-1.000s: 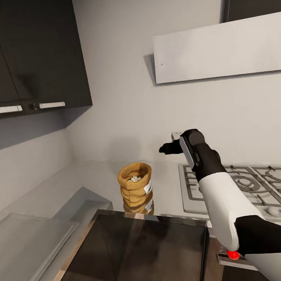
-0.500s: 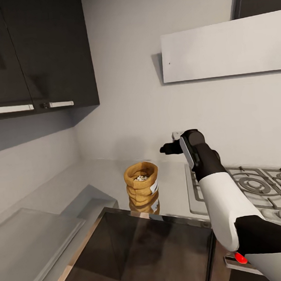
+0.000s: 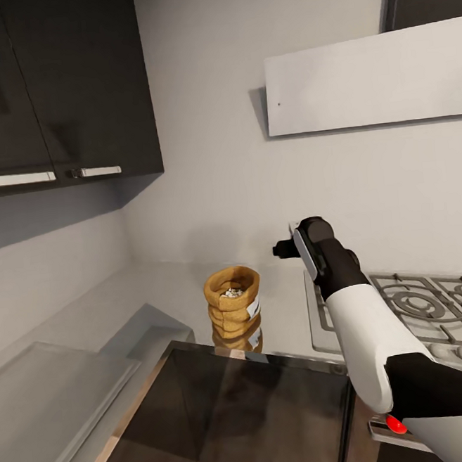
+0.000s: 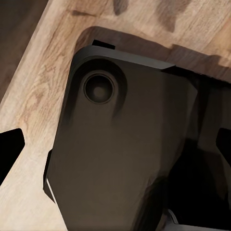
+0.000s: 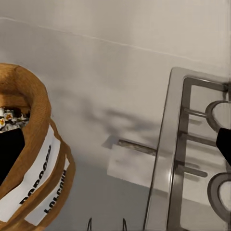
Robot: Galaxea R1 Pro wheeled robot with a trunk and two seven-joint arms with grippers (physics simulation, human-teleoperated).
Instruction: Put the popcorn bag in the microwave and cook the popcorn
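The popcorn bag [image 3: 233, 307] stands upright on the grey countertop [image 3: 159, 287], mustard-brown with a rolled rim and a white label. Whitish popcorn [image 3: 231, 292] shows in its mouth. My right gripper [image 3: 281, 249] hovers above the counter, to the right of the bag and a little beyond it, not touching it. In the right wrist view the bag [image 5: 33, 159] sits beside one black fingertip [image 5: 9, 154]; the other fingertip [image 5: 224, 144] is far off over the stove, so the right gripper [image 5: 115, 149] is open and empty. My left gripper [image 4: 115, 144] is open over the wooden floor [image 4: 43, 82].
A steel gas hob [image 3: 422, 304] lies in the counter right of the bag. A dark glossy panel with a steel edge [image 3: 234, 414] fills the foreground below the bag. Dark wall cabinets [image 3: 68, 84] hang at left, a white hood [image 3: 365, 80] at right. My dark base [image 4: 125, 159] lies under the left gripper.
The camera first shifted, moving the whole scene to the right. Since then my right gripper has shifted slightly left and down in the view, its fingers now looking shorter. The bag has not moved.
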